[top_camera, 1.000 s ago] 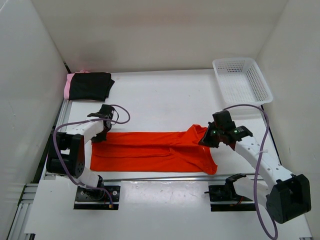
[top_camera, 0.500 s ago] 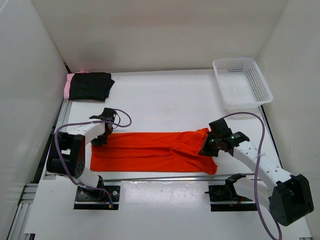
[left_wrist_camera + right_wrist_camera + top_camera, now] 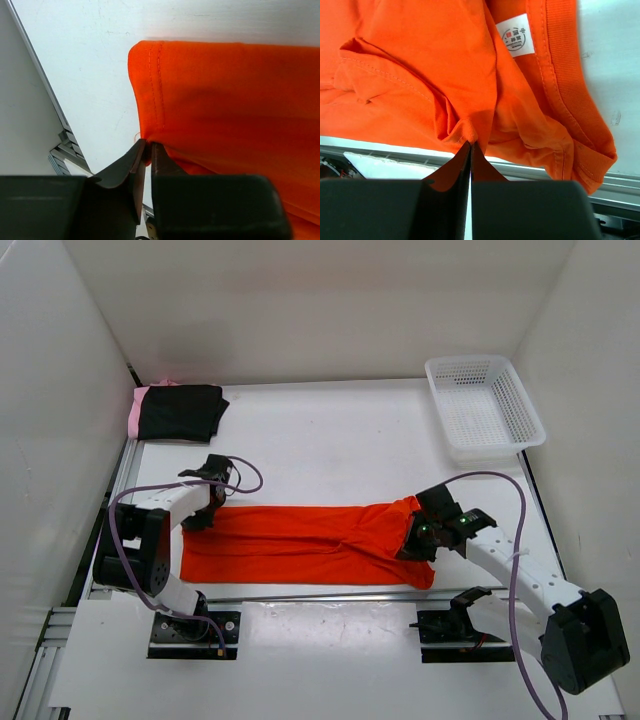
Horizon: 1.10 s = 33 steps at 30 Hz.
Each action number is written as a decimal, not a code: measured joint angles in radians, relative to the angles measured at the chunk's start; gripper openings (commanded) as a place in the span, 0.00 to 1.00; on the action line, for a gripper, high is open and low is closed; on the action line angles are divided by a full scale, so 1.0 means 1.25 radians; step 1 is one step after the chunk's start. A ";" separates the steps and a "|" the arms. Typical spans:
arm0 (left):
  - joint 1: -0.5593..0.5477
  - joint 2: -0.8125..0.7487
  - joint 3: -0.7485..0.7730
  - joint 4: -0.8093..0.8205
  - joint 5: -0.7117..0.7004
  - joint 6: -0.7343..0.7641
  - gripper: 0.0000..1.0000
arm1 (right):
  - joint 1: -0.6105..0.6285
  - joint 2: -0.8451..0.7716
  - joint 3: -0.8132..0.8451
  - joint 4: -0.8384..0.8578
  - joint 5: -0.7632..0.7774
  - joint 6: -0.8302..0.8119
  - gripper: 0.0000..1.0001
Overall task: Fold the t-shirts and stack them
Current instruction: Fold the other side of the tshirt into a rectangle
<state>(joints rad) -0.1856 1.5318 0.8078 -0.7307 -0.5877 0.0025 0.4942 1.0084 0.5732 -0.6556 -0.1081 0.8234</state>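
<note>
The orange-red t-shirt (image 3: 300, 540) lies as a long folded band across the near part of the table. My left gripper (image 3: 200, 518) is at its left end, jaws nearly together and pinching the hem corner (image 3: 148, 145). My right gripper (image 3: 412, 545) is low over the bunched collar end, shut on a fold of the orange cloth (image 3: 470, 143); the white neck label (image 3: 515, 36) faces up. A folded black t-shirt (image 3: 180, 412) rests on a light pink one (image 3: 134, 412) at the back left corner.
A white mesh basket (image 3: 485, 405) stands at the back right. A metal rail (image 3: 320, 592) runs along the table's near edge just below the shirt. White walls close in the left, back and right sides.
My right gripper has come down and toward the near edge, laying the raised collar end onto the table. The left gripper has barely moved and its jaws have parted a little.
</note>
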 measured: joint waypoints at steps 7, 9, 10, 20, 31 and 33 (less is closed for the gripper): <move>0.000 0.005 -0.007 -0.009 -0.019 0.002 0.71 | 0.000 0.015 -0.001 0.001 0.000 0.000 0.00; 0.000 0.013 0.008 -0.027 -0.020 0.001 0.73 | 0.000 0.020 -0.001 0.001 0.000 0.000 0.00; 0.000 0.019 0.033 -0.045 -0.013 0.001 0.74 | 0.000 0.023 -0.001 0.002 0.000 0.000 0.00; -0.266 0.011 0.587 -0.140 0.367 -0.002 0.76 | -0.011 0.095 -0.001 0.038 -0.001 -0.001 0.00; -0.513 0.432 0.688 -0.171 0.811 -0.003 0.67 | -0.061 0.125 -0.064 0.121 -0.045 0.034 0.00; -0.514 0.475 0.694 -0.170 0.820 -0.003 0.67 | -0.061 0.121 -0.066 0.126 -0.048 0.042 0.00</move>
<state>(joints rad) -0.8280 2.1262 1.6756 -0.9432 0.4377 -0.0010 0.4183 1.1595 0.4911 -0.4976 -0.1677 0.8764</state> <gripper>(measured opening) 0.671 0.005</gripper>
